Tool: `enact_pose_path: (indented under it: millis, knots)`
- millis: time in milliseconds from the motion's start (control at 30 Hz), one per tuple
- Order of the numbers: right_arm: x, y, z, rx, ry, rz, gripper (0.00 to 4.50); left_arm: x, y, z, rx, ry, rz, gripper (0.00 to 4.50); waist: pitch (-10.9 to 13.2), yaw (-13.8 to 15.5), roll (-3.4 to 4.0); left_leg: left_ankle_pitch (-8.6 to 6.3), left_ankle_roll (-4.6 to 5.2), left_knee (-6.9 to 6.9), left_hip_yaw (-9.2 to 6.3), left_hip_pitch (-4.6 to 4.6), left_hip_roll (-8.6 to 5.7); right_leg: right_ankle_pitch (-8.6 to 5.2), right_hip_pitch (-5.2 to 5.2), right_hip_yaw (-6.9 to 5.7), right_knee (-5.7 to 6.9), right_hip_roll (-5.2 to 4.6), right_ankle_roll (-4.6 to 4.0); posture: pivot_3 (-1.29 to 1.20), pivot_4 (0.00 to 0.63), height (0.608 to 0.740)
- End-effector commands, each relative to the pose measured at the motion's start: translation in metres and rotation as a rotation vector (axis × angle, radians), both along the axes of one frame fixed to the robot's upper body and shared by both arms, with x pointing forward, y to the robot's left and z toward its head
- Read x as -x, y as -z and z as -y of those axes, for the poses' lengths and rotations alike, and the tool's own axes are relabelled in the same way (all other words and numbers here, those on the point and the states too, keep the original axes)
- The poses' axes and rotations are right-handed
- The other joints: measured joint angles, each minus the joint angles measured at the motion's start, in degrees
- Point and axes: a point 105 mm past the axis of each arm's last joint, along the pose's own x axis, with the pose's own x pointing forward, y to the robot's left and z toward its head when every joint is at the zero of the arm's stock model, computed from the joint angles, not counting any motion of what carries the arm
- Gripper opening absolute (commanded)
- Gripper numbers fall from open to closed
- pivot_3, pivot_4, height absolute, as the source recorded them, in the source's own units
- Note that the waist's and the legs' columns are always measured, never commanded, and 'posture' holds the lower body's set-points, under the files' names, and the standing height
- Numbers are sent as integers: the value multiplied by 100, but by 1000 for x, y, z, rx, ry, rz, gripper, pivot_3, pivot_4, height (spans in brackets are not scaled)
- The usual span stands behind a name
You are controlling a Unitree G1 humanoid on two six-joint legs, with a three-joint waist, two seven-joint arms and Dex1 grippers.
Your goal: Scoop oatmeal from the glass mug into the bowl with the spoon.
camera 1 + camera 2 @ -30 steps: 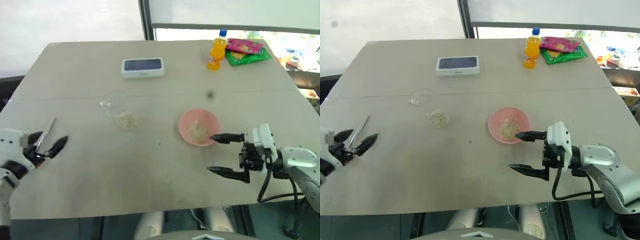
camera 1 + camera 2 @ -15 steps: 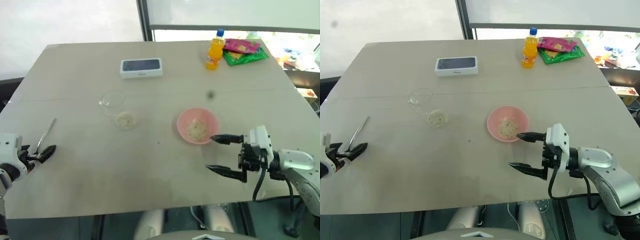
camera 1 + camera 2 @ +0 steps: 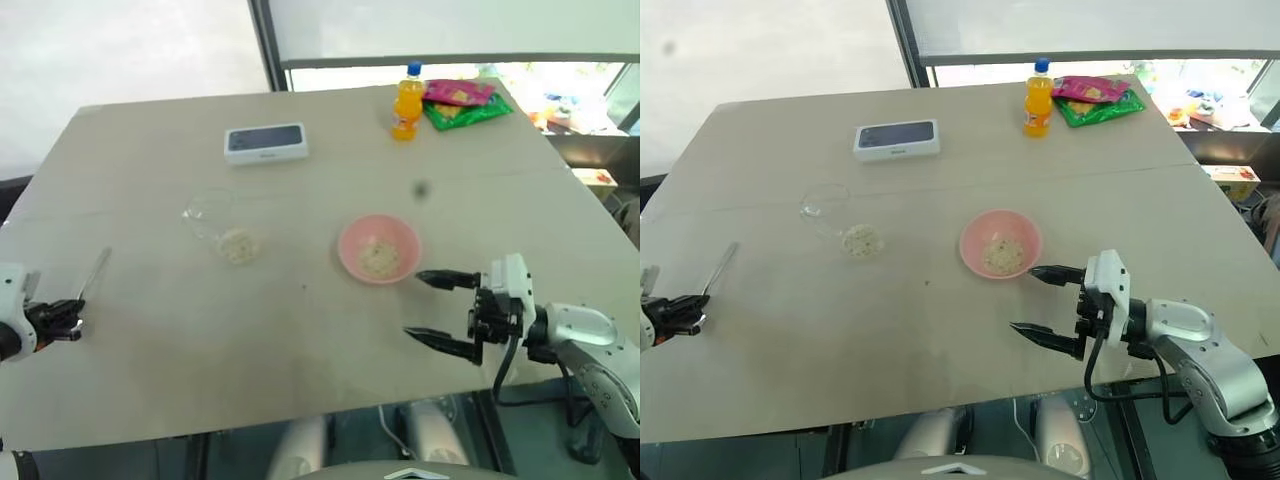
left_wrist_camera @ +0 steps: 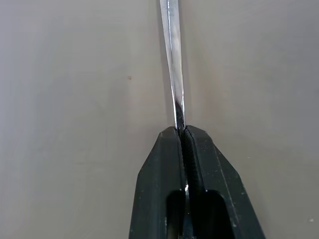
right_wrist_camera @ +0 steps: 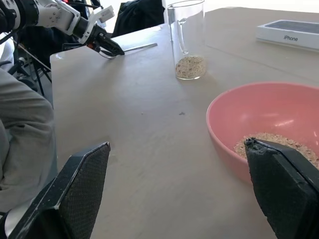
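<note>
- Now, at the far left, near the table's [image 3: 300,330] edge, your left gripper [image 3: 70,317] has its fingers pressed together near the scoop end of the spoon [image 3: 95,275]; the wrist view shows the thin metal pinched right at the tips.
- The spoon's long axis runs away from that gripper toward the far side, lying low along the tabletop.
- The glass mug [image 3: 215,220] stands upright to the right of the spoon and a little farther off, with some oatmeal [image 3: 238,245] at its bottom. Your left arm is the nearer one, so the coming move looks like a swing right and forward.
- The bowl [image 3: 378,248] sits right of the mug, already holding some flakes.
- Your right gripper [image 3: 440,310] hangs just near-right of the bowl, jaws spread wide, holding nothing.
</note>
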Motion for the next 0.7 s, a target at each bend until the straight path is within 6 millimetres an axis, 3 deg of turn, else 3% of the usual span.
enact_pose_path:
  millis: [33,167,267,433,567,633,700]
  knots:
    - [1,-3,-1,-12,3,31,4500,7,10,-9,-38,-58,22,18,0,3,-1,0,0,0,1,0,0,0,0,2,0,-1,0,0,150,740]
    - [1,-1,1,-9,12,33,4500,-11,-15,-9,-131,-64,252,18,2,39,-8,0,0,2,2,-5,4,1,0,5,-5,-13,0,0,150,740]
    - [-3,-7,1,-49,20,33,4500,-30,-57,-2,-130,-76,506,18,0,80,-50,0,-1,18,-11,-39,6,3,-19,-3,-5,-15,-1,0,150,740]
    - [-11,-14,3,-49,-1,65,4500,-59,-145,32,-170,41,890,18,0,223,-158,8,-16,30,-37,-69,6,12,-38,-28,-12,-20,-14,0,150,740]
    - [-30,-43,9,-161,54,128,4500,-75,-208,72,-174,214,1077,18,3,224,-161,9,-17,30,-30,-73,-5,13,-34,-22,-17,-28,-14,0,150,740]
    - [-48,-62,14,-190,124,174,4500,-83,-233,110,-147,377,1142,18,8,172,-152,9,-18,30,-27,-75,-6,13,-38,-20,-17,-28,-14,0,150,740]
    - [-67,-79,18,-182,211,214,4500,-88,-243,145,-106,523,1150,18,12,141,-146,22,-40,29,-19,-77,-9,13,-45,-14,-17,-17,-13,0,150,740]
